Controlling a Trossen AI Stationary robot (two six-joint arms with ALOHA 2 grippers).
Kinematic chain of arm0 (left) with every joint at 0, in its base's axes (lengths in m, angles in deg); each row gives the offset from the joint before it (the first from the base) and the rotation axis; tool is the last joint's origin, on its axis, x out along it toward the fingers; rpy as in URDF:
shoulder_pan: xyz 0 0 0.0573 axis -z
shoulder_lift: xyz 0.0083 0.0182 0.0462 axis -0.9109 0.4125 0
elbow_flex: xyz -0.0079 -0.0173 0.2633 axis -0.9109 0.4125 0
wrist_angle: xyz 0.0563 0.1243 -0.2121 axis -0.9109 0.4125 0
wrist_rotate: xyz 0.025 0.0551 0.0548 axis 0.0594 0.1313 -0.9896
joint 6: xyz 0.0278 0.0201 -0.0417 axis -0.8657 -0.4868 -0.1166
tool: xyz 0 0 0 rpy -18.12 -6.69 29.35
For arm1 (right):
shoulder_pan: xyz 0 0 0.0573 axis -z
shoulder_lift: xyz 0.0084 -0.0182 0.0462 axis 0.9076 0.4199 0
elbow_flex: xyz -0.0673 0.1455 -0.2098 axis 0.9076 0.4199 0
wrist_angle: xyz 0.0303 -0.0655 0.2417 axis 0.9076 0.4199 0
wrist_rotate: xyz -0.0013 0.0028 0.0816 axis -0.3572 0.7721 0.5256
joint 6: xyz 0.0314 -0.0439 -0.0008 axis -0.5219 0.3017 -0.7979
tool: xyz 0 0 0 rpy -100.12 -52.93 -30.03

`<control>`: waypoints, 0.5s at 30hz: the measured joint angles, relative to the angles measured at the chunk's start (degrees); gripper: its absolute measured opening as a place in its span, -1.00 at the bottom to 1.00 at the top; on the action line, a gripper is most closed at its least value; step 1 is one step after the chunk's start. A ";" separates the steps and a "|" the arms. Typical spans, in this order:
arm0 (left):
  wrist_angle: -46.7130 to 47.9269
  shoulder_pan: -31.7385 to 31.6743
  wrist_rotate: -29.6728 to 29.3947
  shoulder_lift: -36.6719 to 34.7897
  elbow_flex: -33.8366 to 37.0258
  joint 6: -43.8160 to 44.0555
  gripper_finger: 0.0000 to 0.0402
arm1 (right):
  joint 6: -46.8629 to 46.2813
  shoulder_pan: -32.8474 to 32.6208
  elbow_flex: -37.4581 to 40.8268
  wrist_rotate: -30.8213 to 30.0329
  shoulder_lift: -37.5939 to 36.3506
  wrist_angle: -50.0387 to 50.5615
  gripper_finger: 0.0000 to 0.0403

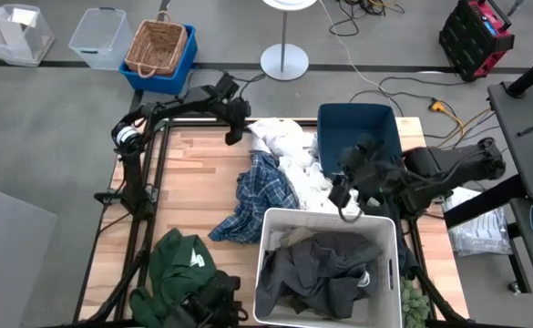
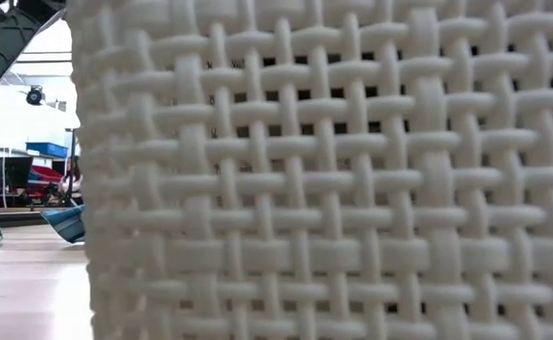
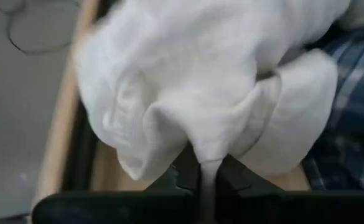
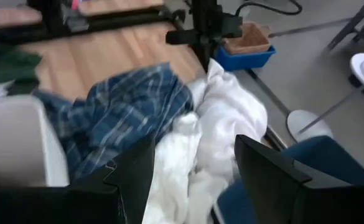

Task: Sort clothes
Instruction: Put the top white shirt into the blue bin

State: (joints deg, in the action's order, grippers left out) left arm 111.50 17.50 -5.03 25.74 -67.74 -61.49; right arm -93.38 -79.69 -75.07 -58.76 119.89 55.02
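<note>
- Left gripper (image 1: pixel 240 128) sits at the far edge of the wooden table (image 1: pixel 193 173), fingers (image 3: pixel 182 180) pinched tight on a fold of the crumpled white fabric garment (image 1: pixel 289 155).
- The white garment lies heaped at the far middle of the table, touching the near-left edge of the navy blue plastic bin (image 1: pixel 362 123).
- Blue-and-white plaid shirt (image 1: pixel 257 196) is spread mid-table, just beside the white heap and overlapping it a little; its near end reaches the white woven plastic basket (image 1: pixel 271 223).
- Dark grey garments (image 1: pixel 316 269) lie piled inside the white basket, at the near right of the table.
- Dark green garment (image 1: pixel 179 260) is bunched at the near-left corner, well apart from the rest.
- Right gripper (image 1: pixel 346 196) hovers between the navy bin and the white basket, above the edge of the white heap; fingers (image 4: pixel 138 168) spread apart, nothing between them.
- Low view is almost filled by the white basket's weave; the green garment's edge shows at far left.
- Brown wicker basket (image 1: pixel 157 46) sits in a blue crate on the floor beyond the table.
</note>
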 joint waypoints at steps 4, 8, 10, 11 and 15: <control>2.57 0.01 1.11 -2.90 -5.26 -0.48 -1.00 | 5.85 7.02 0.00 7.02 0.21 -4.67 0.07; 4.34 0.44 3.73 -5.52 -11.07 -0.53 -1.00 | 11.91 15.47 0.00 15.21 1.05 -9.22 0.07; 5.35 0.69 6.30 -6.49 -13.98 -0.49 -1.00 | 15.03 19.43 0.00 19.78 1.44 -11.40 0.08; 6.07 0.89 7.65 -6.85 -15.54 -0.47 -1.00 | 16.54 21.10 0.02 21.30 1.84 -12.72 0.08; 10.28 2.10 10.97 -7.57 -22.40 -0.20 -1.00 | 22.39 25.58 0.02 23.49 3.02 -18.68 0.14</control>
State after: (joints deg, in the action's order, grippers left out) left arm 121.78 19.60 5.93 18.17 -90.14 -61.69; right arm -70.99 -54.12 -75.05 -35.26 122.90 36.34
